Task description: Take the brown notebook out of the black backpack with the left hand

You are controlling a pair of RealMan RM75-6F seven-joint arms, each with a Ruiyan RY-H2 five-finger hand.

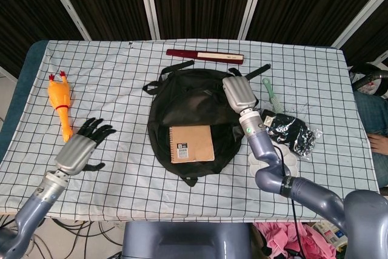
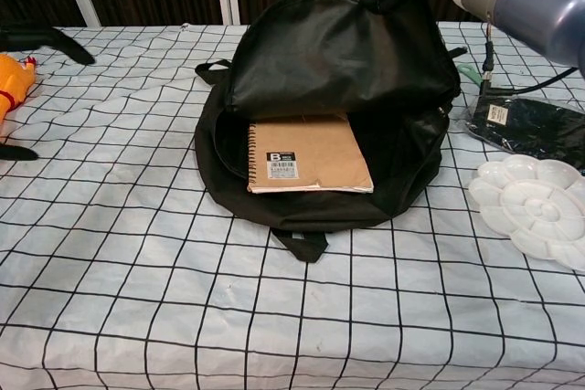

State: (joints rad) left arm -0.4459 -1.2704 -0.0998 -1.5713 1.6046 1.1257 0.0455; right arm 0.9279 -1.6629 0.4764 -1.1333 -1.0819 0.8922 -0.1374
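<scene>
Dark slatted panels are standing behind the table, which is wearing a white cloth with a black grid (image 1: pixel 121 89). At its middle the black fabric backpack (image 1: pixel 185 98) is lying flat with its flap lifted, and the brown spiral-bound notebook (image 1: pixel 191 144) is resting in the opening, most of its cover showing and its top edge tucked under the flap.

The right hand (image 1: pixel 238 93) is gripping the upper part of the backpack flap and holding it raised; its fingers are hidden in the fabric. The left hand (image 1: pixel 82 148) is hovering over the cloth well to the left of the backpack, holding nothing, its black fingers spread apart.

An orange rubber chicken toy (image 1: pixel 60 104) is lying near the left edge. A dark red folded fan (image 1: pixel 205 56) is lying beyond the backpack. On the right, a pale green comb (image 1: pixel 270 94), a black packet in clear wrap (image 1: pixel 288 130) and a white flower-shaped paint palette (image 2: pixel 536 210) are sitting near one another.
</scene>
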